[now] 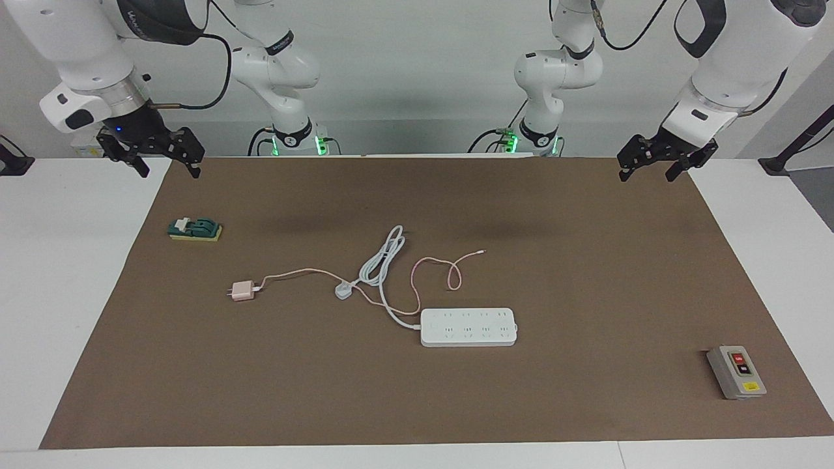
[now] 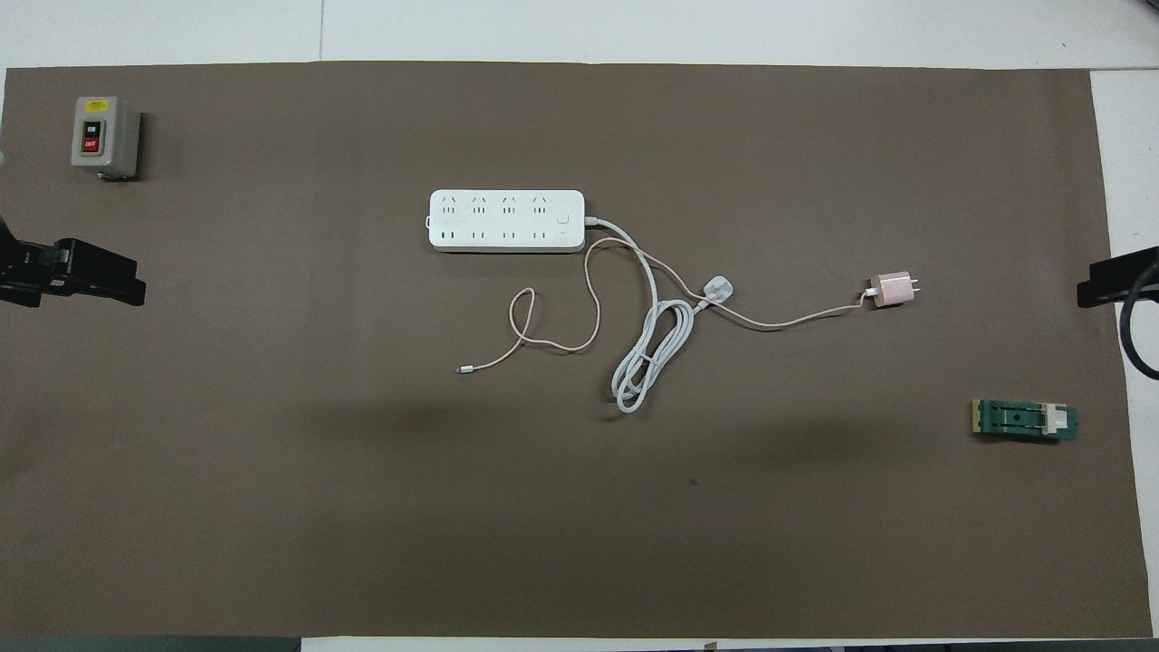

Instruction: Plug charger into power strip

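In the facing view, the right gripper [image 1: 165, 159], fingers apart and empty, hangs at upper left. The charger [image 1: 243, 290] lies below it at centre-left, prongs pointing frame-left, nearest this arm. The power strip [image 1: 468, 327] lies lengthwise at centre. The left gripper [image 1: 655, 165], fingers apart, waits upper right.

The charger [image 1: 243, 290] lies unplugged on the mat [image 1: 586, 273], well apart from the power strip [image 1: 468, 327].

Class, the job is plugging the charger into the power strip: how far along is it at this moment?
Done: nothing. The charger lies unplugged on the mat, apart from the power strip, toward the right arm's end. In hand: nothing; the right gripper and left gripper hang open, empty, over the mat's edges. Left: grasp, carry, insert.
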{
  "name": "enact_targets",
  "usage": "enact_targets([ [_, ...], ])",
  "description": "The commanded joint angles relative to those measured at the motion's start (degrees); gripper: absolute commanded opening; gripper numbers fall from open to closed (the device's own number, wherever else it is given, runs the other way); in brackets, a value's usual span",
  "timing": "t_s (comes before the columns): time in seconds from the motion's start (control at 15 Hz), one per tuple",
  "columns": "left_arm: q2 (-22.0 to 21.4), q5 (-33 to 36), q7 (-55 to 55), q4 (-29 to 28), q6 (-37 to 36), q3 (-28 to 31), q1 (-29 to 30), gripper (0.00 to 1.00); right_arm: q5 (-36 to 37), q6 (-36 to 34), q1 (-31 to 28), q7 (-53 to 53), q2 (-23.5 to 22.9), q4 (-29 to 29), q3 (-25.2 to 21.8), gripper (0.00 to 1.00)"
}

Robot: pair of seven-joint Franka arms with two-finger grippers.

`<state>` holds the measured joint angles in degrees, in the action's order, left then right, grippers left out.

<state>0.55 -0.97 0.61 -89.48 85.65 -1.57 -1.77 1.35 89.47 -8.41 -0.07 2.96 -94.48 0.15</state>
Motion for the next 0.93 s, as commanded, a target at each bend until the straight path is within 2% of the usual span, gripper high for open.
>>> enact_targets([
  [0.0,-1.43,0.62,0.18,-1.75,0.84,-0.1,1.41,1.0,-0.3,1.84,-1.87,5.85,-0.24,-1.67,0.46,1.0],
  [0.27,-1.43,0.71,0.36,-1.75,0.75,-0.1,1.5,1.0,-0.56,4.14,-4.33,12.79,-2.43,-3.35,0.55,1.0],
  [0.53,-1.52,0.8,0.36,-1.67,0.57,-0.19,2.12,1.0,-5.65,6.94,-6.79,22.81,-6.64,-3.35,0.55,1.0],
  [0.86,-1.52,0.8,0.27,-1.75,0.13,-0.19,2.12,1.0,-13.56,12.65,-8.2,41.18,-12.45,-4.05,0.46,1.0],
])
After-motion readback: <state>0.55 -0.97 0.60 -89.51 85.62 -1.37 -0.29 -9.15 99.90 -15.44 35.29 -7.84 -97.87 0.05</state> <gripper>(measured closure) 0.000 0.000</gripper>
